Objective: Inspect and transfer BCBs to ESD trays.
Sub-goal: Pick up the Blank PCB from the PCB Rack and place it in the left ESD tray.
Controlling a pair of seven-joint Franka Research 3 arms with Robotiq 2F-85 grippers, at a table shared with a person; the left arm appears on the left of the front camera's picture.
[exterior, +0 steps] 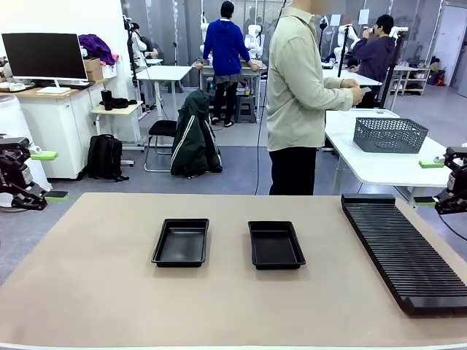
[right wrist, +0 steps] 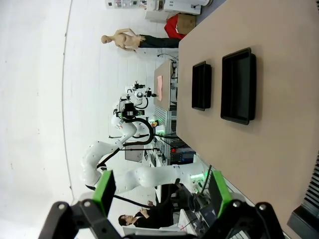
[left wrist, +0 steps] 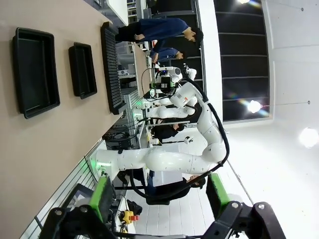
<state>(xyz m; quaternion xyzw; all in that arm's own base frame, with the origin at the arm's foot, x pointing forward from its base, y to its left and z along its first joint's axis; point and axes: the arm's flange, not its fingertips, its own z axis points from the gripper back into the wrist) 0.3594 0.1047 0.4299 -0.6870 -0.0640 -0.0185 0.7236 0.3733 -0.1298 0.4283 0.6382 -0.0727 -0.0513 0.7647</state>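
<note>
Trays: two, side by side on the table (exterior: 95, 292), both empty. The first tray (exterior: 181, 243) lies nearer the left gripper (exterior: 49, 175), the second tray (exterior: 276, 245) nearer the right gripper (exterior: 429, 181). Both sit between the grippers, well apart from either.

Judged status: no BCBs transferred; all inspection and transfer remains.

Left gripper: jaws fully spread, holding nothing. Right gripper: jaws fully spread, holding nothing. One rack (exterior: 405, 255) lies just beside and below it. One basket (exterior: 389, 135) stands beyond it, near one of the people.
</note>
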